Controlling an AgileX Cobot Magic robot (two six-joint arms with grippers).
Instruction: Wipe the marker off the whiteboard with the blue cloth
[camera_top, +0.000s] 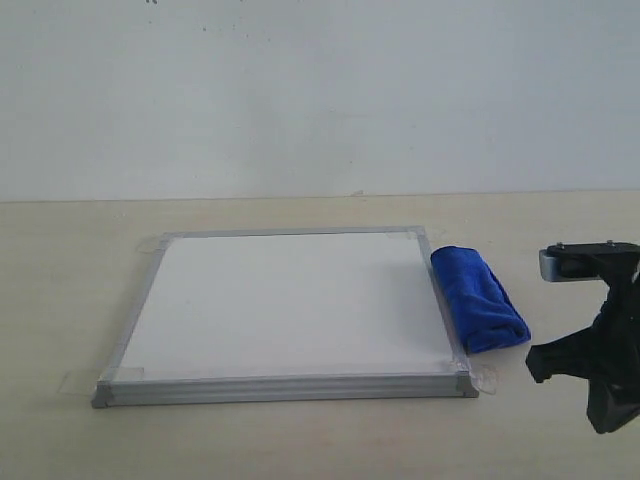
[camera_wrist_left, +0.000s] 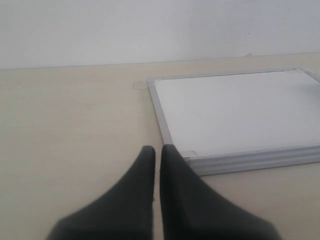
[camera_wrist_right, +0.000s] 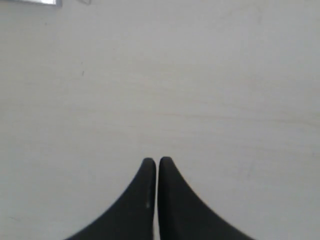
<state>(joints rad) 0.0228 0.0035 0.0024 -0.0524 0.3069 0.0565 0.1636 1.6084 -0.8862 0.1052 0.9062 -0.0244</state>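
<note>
The whiteboard (camera_top: 290, 305) lies flat on the table, silver-framed, its face plain white; no marker is in view on it. Against the board's right edge rests the blue cloth (camera_top: 478, 298), a rolled bundle on the table that nothing holds. My right arm (camera_top: 605, 350) hangs low to the right of the cloth, apart from it. Its gripper (camera_wrist_right: 158, 160) is shut and empty over bare table, with a board corner (camera_wrist_right: 40, 1) at the edge of that view. My left gripper (camera_wrist_left: 157, 148) is also shut and empty, held up well away from the whiteboard (camera_wrist_left: 235, 110).
Clear tape tabs (camera_top: 75, 380) stick out from the board's corners onto the pale table (camera_top: 60, 290). A white wall (camera_top: 320, 90) closes off the back of the table.
</note>
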